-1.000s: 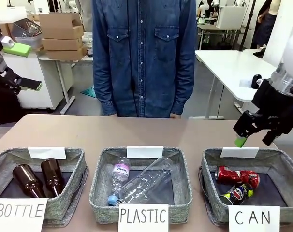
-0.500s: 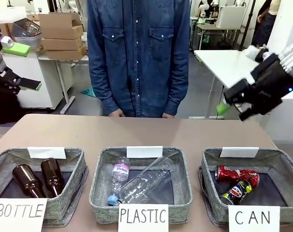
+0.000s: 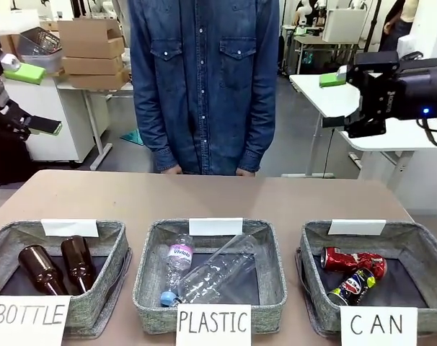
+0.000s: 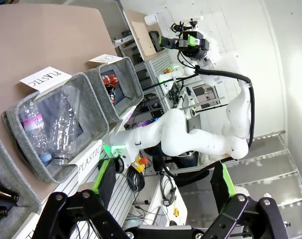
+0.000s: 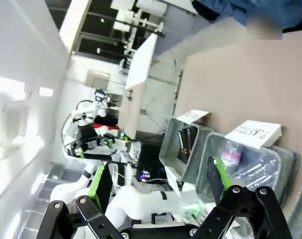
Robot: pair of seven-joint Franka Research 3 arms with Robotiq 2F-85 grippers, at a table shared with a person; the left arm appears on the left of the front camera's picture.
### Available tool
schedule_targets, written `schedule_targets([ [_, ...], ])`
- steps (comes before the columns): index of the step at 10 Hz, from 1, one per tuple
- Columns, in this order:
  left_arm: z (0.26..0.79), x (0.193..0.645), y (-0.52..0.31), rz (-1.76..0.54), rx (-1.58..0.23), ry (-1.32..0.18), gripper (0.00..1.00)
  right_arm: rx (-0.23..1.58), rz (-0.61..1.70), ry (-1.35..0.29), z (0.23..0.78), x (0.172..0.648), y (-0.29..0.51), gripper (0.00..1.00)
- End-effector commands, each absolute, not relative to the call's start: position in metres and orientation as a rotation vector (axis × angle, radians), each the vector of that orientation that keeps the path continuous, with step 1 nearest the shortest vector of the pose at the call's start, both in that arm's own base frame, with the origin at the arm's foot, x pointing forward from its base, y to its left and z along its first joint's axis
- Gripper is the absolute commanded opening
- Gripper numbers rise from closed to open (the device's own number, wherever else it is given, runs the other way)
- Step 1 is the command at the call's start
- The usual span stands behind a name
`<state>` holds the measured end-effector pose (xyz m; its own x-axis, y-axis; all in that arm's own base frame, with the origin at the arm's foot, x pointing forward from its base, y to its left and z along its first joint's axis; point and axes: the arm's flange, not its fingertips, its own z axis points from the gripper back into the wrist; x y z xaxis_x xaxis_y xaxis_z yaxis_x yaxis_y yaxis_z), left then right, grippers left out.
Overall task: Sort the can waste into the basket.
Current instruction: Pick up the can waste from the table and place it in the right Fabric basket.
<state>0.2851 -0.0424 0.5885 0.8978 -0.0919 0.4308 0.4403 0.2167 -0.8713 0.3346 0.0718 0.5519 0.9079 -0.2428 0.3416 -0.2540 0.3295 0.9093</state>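
Standing behind the brown table (image 3: 218, 191) at twelve o'clock is a person in a denim shirt (image 3: 204, 79). Three grey fabric baskets line the near edge, each fronted by a handwritten white card. The "CAN" basket (image 3: 316, 277), at four o'clock, holds two cans: the red dented can (image 3: 352, 261) and, touching it on the near side, the dark blue-black can (image 3: 355, 287) with Pepsi-style markings. The "PLASTIC" basket (image 3: 272, 267) in the middle holds two clear bottles (image 3: 215, 274), one with a pink label I can't quite read. The "BOTTLE" basket (image 3: 117, 252) at eight o'clock holds two brown glass bottles (image 3: 60, 267). The right gripper (image 3: 348, 94) hangs high at two o'clock, fingers spread and empty. The left gripper (image 4: 163, 181), in its own wrist view, is likewise spread with nothing between the pads.
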Motion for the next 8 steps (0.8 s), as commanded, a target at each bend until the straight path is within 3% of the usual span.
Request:
schedule_targets([
  [1,0.5889,0.2854,-0.0433,-0.395,-1.329,-0.331,1.00,1.086,0.033,-0.438,0.5539,0.3298,0.0759,1.00],
  [8,0.5889,0.2854,-0.0433,-0.395,-1.329,-0.331,1.00,1.086,0.033,-0.438,0.5539,0.3298,0.0759,1.00],
])
